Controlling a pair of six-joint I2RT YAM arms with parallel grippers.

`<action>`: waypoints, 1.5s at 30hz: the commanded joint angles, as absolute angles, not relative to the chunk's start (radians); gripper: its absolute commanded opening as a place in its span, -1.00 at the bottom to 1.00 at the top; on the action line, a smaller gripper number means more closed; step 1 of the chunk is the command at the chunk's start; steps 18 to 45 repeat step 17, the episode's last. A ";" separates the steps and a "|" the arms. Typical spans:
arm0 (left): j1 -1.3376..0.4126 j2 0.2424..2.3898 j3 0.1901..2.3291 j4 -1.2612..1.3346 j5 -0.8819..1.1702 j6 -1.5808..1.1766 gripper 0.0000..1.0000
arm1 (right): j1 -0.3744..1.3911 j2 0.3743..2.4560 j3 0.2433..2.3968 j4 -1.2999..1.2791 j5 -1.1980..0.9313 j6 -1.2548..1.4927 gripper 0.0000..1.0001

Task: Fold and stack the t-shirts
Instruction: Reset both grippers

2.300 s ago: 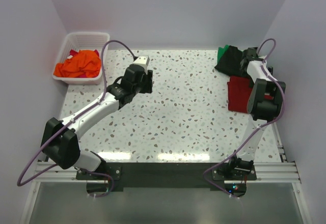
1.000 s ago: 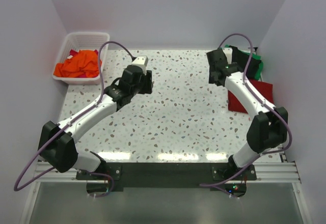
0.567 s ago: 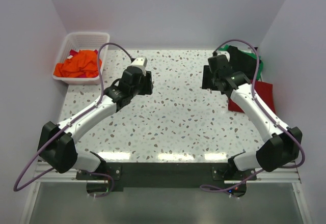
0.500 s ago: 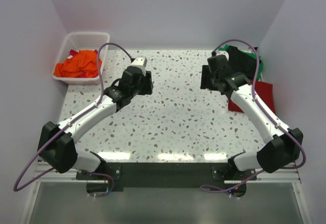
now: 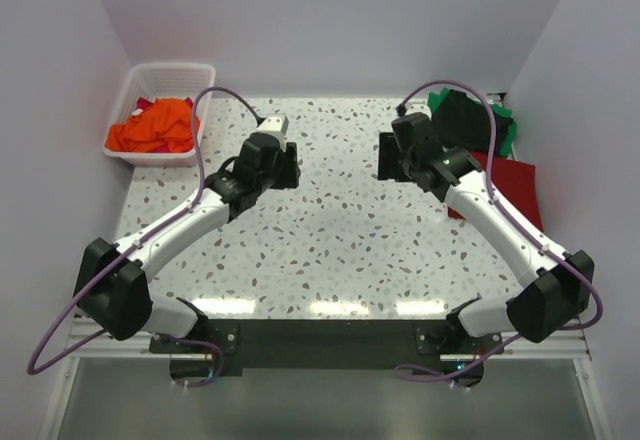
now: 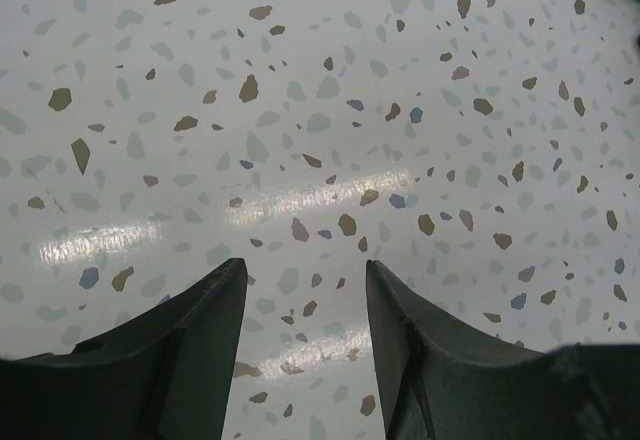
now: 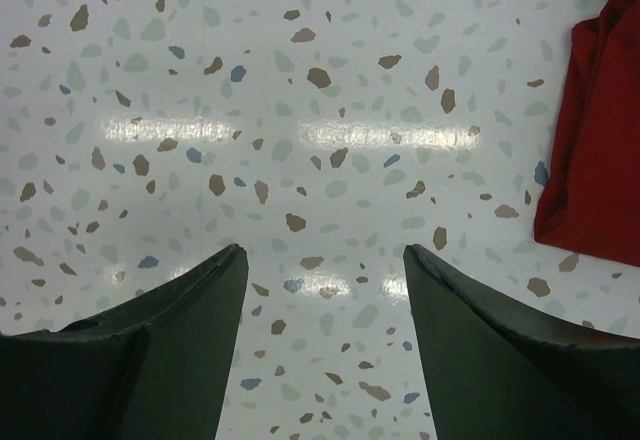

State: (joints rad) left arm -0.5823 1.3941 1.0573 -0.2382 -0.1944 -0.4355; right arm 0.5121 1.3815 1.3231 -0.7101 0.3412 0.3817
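- T-shirts are in two places. The dark red t-shirt (image 5: pixel 508 182) lies flat at the right edge of the tabletop (image 5: pixel 340 230). It looks already folded, and it is just on the near side of the black t-shirt (image 5: pixel 462 118) and the green t-shirt (image 5: pixel 506 132) in the far right corner.
- The orange t-shirt (image 5: pixel 155 128) is crumpled in the white basket (image 5: pixel 170 67) at the far left corner.
- The left pincer (image 6: pixel 300 270) is spread and holds nothing. It hangs over bare tabletop, a little left of the middle.
- The right pincer (image 7: pixel 325 255) is also spread and empty. In its own camera, the edge of the dark red t-shirt shows to its right, apart from the fingers.
- I think the step in hand is to fetch the next shirt, and the left arm is closer to the basket.
- To do it well, the pincer should take only one layer near the collar or a shoulder and lift it clear of the basket wall.
- Then both pincers should pull the shirt flat in the middle before any fold, so that the folds come straight and the pile stays even.
- I can read no brand, label or writing on the shirts, the basket or the arms.
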 commanded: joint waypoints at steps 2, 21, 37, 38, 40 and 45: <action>-0.574 1.388 1.051 -0.167 -0.213 -0.454 0.11 | 0.525 1.388 1.335 -0.649 0.351 0.382 0.36; -0.574 1.373 1.045 -0.175 -0.241 -0.445 0.11 | 0.546 1.443 1.362 -0.600 0.351 0.353 0.36; -0.574 1.373 1.045 -0.175 -0.241 -0.445 0.11 | 0.546 1.443 1.362 -0.600 0.351 0.353 0.36; -0.574 1.373 1.045 -0.175 -0.241 -0.445 0.11 | 0.546 1.443 1.362 -0.600 0.351 0.353 0.36; -0.574 1.373 1.045 -0.175 -0.241 -0.445 0.11 | 0.546 1.443 1.362 -0.600 0.351 0.353 0.36; -0.574 1.373 1.045 -0.175 -0.241 -0.445 0.11 | 0.546 1.443 1.362 -0.600 0.351 0.353 0.36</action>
